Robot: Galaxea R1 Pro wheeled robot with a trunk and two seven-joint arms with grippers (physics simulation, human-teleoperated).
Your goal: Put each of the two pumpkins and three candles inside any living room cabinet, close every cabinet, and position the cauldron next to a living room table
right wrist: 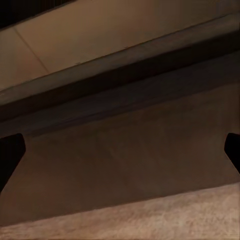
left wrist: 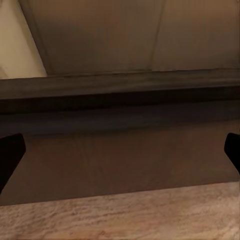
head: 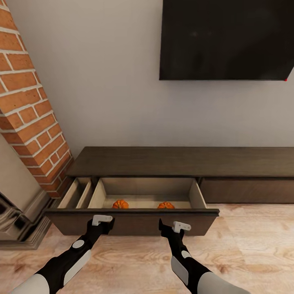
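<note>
**Both grippers at the open drawer front**

The left gripper (head: 102,221) and right gripper (head: 175,227) sit close against the cabinet's (head: 179,161) pulled-out drawer front (head: 134,223), fingers spread wide apart, holding nothing. Two pumpkins (head: 120,204) (head: 165,205) lie inside the drawer, well apart.

Living-room wall with brick and a dark screen

A plain pale grey wall (head: 114,81) carries a black flat screen (head: 226,38) at upper right; a red brick column (head: 28,106) slants at the left, and light wood-plank floor (head: 253,245) runs below.
</note>
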